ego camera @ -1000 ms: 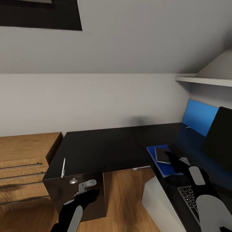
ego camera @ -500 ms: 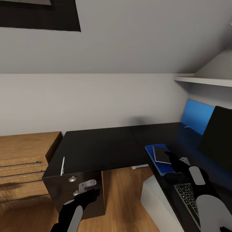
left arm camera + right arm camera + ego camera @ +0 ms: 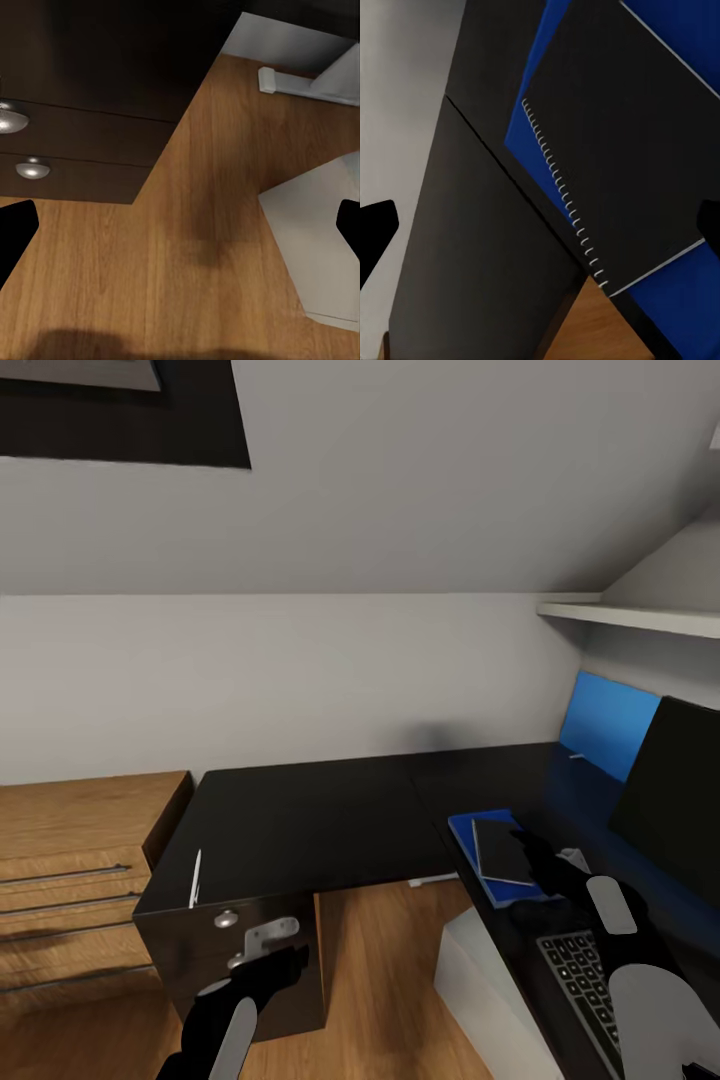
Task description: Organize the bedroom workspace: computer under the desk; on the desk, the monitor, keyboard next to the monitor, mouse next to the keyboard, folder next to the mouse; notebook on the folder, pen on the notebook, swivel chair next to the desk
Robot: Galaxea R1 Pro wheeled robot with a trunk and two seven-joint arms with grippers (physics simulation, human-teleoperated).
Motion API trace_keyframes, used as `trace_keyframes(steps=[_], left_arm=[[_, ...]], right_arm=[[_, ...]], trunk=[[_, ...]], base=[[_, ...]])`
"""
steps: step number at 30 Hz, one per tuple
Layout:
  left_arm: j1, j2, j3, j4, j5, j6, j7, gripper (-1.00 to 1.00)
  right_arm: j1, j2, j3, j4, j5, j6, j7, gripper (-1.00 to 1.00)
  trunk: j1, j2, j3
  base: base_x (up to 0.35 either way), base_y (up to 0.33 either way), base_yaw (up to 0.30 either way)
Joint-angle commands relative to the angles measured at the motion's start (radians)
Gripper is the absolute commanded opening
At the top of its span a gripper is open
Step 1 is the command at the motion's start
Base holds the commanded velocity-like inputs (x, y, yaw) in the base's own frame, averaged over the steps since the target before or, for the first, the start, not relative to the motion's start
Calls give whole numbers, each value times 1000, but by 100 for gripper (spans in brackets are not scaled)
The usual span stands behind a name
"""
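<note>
Notebook (image 3: 502, 850) on one blue folder (image 3: 470, 835), one pen (image 3: 196, 878) apart; both grippers apparently wide open, empty.

View swings slightly rightward: more of the monitor (image 3: 668, 790) and keyboard (image 3: 585, 982) appears beside the notebook (image 3: 502, 850); notebook shifted slightly on the folder.

Keyboard (image 3: 583, 985) and monitor (image 3: 668, 785) cut off at frame edge.
</note>
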Motion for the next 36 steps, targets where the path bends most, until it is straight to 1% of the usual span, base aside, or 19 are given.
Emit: trace_keyframes(steps=[1, 3, 10, 13, 14, 15, 16, 17, 18, 19, 20, 22, 23, 25, 29, 30, 32, 36], left_arm=[[-1, 0, -1, -1, 11, 3, 9, 100], [-1, 0, -1, -1, 11, 3, 9, 100], [-1, 0, -1, -1, 11, 4, 9, 100], [-1, 0, -1, -1, 11, 4, 9, 100], [-1, 0, -1, -1, 11, 4, 9, 100], [-1, 0, -1, -1, 11, 4, 9, 100], [-1, 0, -1, -1, 11, 4, 9, 100], [-1, 0, -1, -1, 11, 4, 9, 100], [-1, 0, -1, -2, 11, 4, 9, 100], [-1, 0, -1, -2, 11, 4, 9, 100], [-1, 0, -1, -2, 11, 4, 9, 100], [-1, 0, -1, -2, 11, 4, 9, 100], [-1, 0, -1, -3, 11, 4, 9, 100], [-1, 0, -1, -3, 11, 4, 9, 100], [-1, 1, -1, -3, 11, 4, 9, 100], [-1, 1, -1, -3, 11, 4, 9, 100], [-1, 1, -1, -4, 11, 4, 9, 100], [-1, 2, -1, -4, 11, 4, 9, 100]], right_arm=[[-1, 0, -3, 0, 0, 6, 2, 100], [-1, 0, -3, 0, 0, 6, 2, 100], [-1, 0, 0, -3, 2, 6, 1, 100], [-1, -1, 38, -10, 23, 11, -3, 100], [-1, -2, 59, -14, 36, 12, -8, 100], [-1, -3, 109, -24, 69, 14, -19, 100], [-1, -3, 136, -31, 86, 14, -27, 100], [-2, -1, 213, -57, 133, 16, -62, 100], [-2, 1, 258, -80, 157, 17, -94, 100], [-1, 2, 280, -93, 165, 18, -115, 100], [-2, 7, 326, -121, 178, 19, -162, 100], [-2, 18, 378, -148, 187, 19, -219, 100], [-2, 32, 435, -172, 193, 19, -284, 100], [-2, 46, 493, -190, 196, 19, -351, 100], [-2, 62, 596, -218, 199, 20, -470, 100], [-2, 67, 633, -229, 198, 20, -510, 100], [-2, 69, 657, -239, 196, 20, -536, 100], [-1, 73, 685, -275, 186, 20, -566, 100]], trunk=[[-4, 7, 2], [-12, 21, 8], [-12, 21, 8], [-12, 21, 8], [-12, 21, 8], [-12, 21, 8], [-12, 21, 8], [-12, 21, 8], [-12, 21, 8], [-12, 21, 8], [-12, 21, 8], [-12, 21, 8], [-12, 21, 8], [-12, 21, 8], [-12, 21, 8], [-12, 21, 8], [-12, 21, 8], [-12, 21, 8]], base=[[0, 0, 0], [0, 0, 0], [0, 0, 0], [0, 0, 0], [0, 0, 0], [0, 0, 0], [0, 0, 0], [0, 0, 0], [0, 0, 0], [0, 0, 0], [0, 0, 0], [0, 0, 0], [0, 0, 0], [0, 0, 0], [0, 0, 0], [0, 0, 0], [0, 0, 0], [0, 0, 0]])
